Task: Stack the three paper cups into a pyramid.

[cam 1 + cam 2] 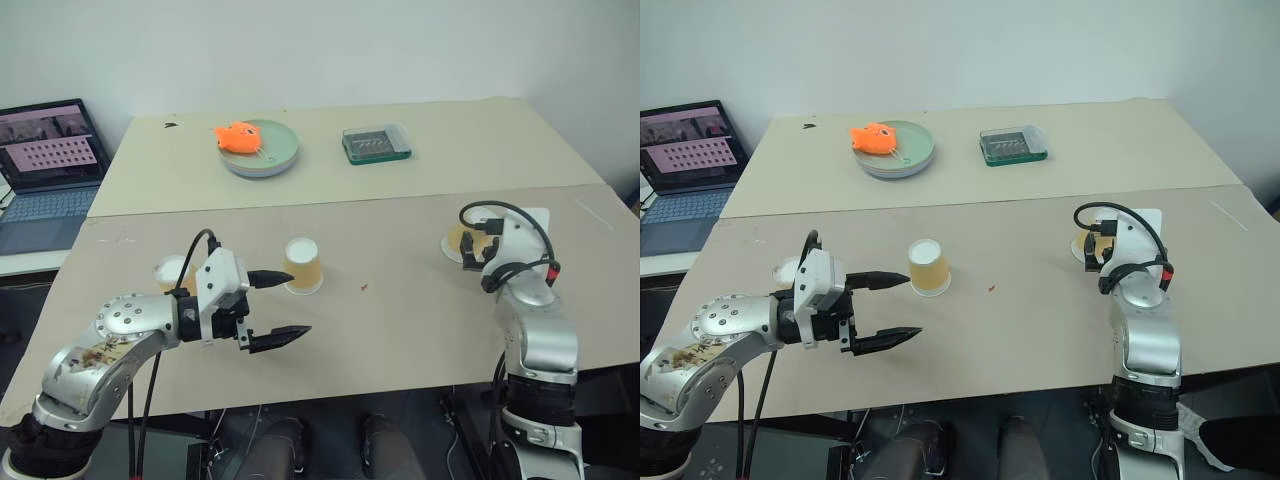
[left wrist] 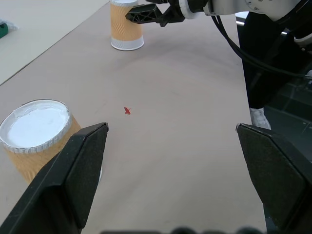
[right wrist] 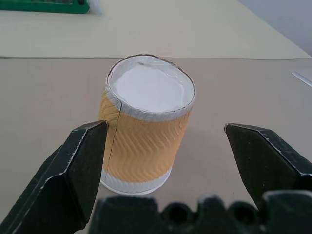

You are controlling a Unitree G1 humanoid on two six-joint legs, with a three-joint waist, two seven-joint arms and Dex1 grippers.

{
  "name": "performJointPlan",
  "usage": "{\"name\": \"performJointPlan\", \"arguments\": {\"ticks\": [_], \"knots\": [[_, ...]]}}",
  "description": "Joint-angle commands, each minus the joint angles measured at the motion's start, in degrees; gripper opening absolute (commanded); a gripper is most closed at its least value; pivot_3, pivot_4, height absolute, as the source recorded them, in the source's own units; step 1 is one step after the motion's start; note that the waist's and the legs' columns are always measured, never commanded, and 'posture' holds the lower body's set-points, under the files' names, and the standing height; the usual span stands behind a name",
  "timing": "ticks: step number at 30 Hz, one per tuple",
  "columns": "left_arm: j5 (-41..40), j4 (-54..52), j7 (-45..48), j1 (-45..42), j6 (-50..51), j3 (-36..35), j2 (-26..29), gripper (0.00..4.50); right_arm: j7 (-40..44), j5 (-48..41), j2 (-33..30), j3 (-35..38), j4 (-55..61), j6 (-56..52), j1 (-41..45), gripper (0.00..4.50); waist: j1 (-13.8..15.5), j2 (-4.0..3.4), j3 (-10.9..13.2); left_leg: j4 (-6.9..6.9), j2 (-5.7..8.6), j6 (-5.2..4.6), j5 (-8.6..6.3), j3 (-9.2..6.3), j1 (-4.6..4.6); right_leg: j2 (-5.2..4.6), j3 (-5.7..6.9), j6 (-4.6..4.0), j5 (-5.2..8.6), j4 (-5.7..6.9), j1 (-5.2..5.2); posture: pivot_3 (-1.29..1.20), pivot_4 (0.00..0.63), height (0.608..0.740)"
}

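Observation:
Three paper cups stand upside down on the brown table [image 1: 400, 330], white bases up. The middle cup [image 1: 303, 266] sits just past the upper finger of my left gripper [image 1: 298, 303], which is open, points right and holds nothing. The left cup [image 1: 171, 271] is partly hidden behind that wrist. In the right wrist view the right cup [image 3: 146, 131] stands between the fingers of my right gripper [image 3: 165, 129], which is open, a gap showing only on the right. The left wrist view shows the middle cup [image 2: 36, 139] close by and the right cup [image 2: 126, 27] far off.
On the far cream table are a plate [image 1: 275, 160] with an orange plush fish [image 1: 238, 137] and a green tray [image 1: 376, 144]. A laptop [image 1: 45, 170] sits off to the left. A small red mark [image 1: 364, 286] lies on the table right of the middle cup.

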State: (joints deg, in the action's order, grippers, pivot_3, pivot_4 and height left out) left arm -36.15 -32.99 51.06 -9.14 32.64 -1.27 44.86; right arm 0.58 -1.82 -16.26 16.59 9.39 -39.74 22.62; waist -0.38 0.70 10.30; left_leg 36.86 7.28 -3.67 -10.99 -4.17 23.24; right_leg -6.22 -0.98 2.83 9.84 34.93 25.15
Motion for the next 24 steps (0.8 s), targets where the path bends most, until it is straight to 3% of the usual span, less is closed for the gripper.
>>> {"name": "performJointPlan", "arguments": {"ticks": [1,24], "knots": [[-0.02,-1.5,-0.09,0.23,-1.19,-1.39,-0.05,4.5,-0.36,-2.4,0.68,2.52,-2.52,5.11,2.21,4.45,-0.25,0.0,0.0,0.0,0.0,0.0,0.0,0.0,-0.01,0.0,0.0,0.0,0.0,0.0,0.0,0.0,0.15,0.74],[0.33,-3.3,-1.17,2.65,-1.33,-2.88,0.18,4.5,-0.03,-3.54,-1.9,1.45,-26.62,21.08,14.64,4.45,-0.48,0.0,0.0,0.0,0.0,-0.02,0.01,0.01,-0.03,0.03,-0.04,-0.06,-0.04,0.01,0.0,0.0,0.15,0.74]]}}
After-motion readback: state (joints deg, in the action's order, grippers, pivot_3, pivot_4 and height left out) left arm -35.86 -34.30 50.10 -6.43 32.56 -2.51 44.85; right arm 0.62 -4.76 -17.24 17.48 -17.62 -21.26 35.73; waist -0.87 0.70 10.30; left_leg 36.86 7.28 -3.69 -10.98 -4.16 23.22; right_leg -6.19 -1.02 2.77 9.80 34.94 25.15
